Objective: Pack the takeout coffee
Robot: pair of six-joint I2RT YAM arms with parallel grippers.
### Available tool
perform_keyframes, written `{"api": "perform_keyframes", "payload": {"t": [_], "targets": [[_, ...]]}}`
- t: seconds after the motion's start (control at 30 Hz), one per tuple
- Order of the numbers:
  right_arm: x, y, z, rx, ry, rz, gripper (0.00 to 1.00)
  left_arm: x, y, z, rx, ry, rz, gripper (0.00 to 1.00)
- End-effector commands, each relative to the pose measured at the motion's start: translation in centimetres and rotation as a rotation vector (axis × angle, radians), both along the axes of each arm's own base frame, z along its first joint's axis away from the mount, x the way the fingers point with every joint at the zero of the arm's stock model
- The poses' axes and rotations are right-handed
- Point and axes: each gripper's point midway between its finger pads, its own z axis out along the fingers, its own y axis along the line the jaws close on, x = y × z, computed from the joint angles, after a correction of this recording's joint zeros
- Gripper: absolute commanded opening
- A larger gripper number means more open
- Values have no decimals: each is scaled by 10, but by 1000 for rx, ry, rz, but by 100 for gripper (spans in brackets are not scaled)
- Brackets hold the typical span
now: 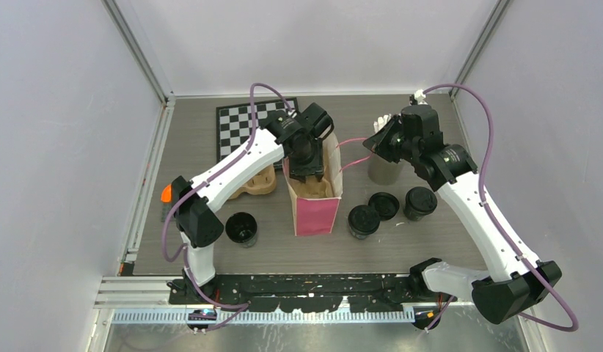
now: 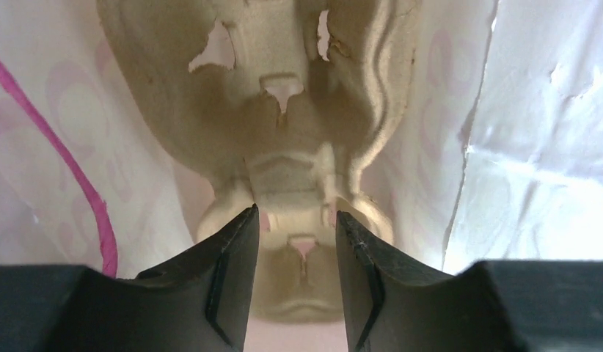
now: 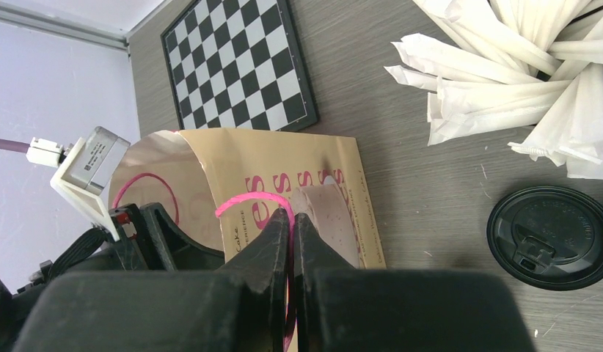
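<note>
Top view: the bag (image 1: 317, 213) stands upright mid-table (image 1: 430, 249). The left gripper (image 1: 307, 172) reaches down into its mouth, with its jaws hidden from here. The right gripper (image 1: 373, 141) sits right of the bag and pulls the pink handle (image 1: 350, 141) sideways. All the coffee is on the table outside the bag. 1 open cup (image 1: 242, 229) stands to the bag's left, apart from it. To the bag's right are a lidded cup (image 1: 364, 220), a flat lid (image 1: 384, 205) just behind it, and a second lidded cup (image 1: 419, 203) further right. A tray (image 1: 258, 183) lies left of the bag, partly behind the left arm. A grey cup (image 1: 384, 170) stands below the right gripper, and a chessboard (image 1: 243, 125) lies at the back.

Left wrist: the left gripper (image 2: 295, 231) is spread, and the middle ridge of an inner tray (image 2: 284, 147) shows between its fingers (image 2: 236, 257). I cannot tell whether they touch it. The bag's pale walls (image 2: 548, 183) stand on both sides.

Right wrist: the right gripper (image 3: 291, 220) is pressed together, pinching the handle (image 3: 247, 202) above the bag (image 3: 284, 158). White sticks (image 3: 504, 66) fan out at the upper right, and 1 lid (image 3: 552, 236) lies below them.
</note>
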Motion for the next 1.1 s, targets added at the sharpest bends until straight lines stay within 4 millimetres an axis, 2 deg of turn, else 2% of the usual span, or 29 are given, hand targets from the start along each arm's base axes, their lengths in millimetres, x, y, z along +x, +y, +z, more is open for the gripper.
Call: {"api": "perform_keyframes", "payload": {"t": [0.0, 0.1, 0.27, 0.43, 0.5, 0.57, 0.6, 0.63, 0.67, 0.7, 0.9, 1.07], "targets": [[3, 3, 13, 11, -60, 17, 3, -1, 4, 14, -3, -32, 2, 47], [3, 3, 14, 13, -64, 17, 3, 0, 3, 19, -9, -46, -8, 54], [1, 3, 11, 16, -54, 20, 3, 1, -1, 28, -30, -57, -14, 55], [-2, 5, 1, 18, -28, 19, 3, -2, -9, 47, -86, -70, -62, 56], [-3, 4, 2, 20, -31, 18, 3, -3, -15, 57, -118, -83, -92, 63], [-4, 4, 7, 22, -44, 21, 3, -2, -18, 70, -147, -120, -114, 66], [-4, 4, 10, 23, -49, 22, 3, -2, -19, 78, -166, -146, -126, 75], [-4, 3, 12, 23, -51, 21, 3, -1, -21, 86, -186, -173, -138, 78], [-5, 3, 15, 27, -53, 20, 3, -3, -25, 94, -222, -191, -162, 95], [-6, 6, 18, 41, -54, 32, 3, -4, -28, 103, -252, -214, -180, 99], [-13, 16, 45, 141, -79, 53, 12, -10, -45, 167, -462, -392, -324, 100], [-17, 17, 63, 172, -103, 60, 26, -13, -31, 206, -508, -528, -326, 100]]}}
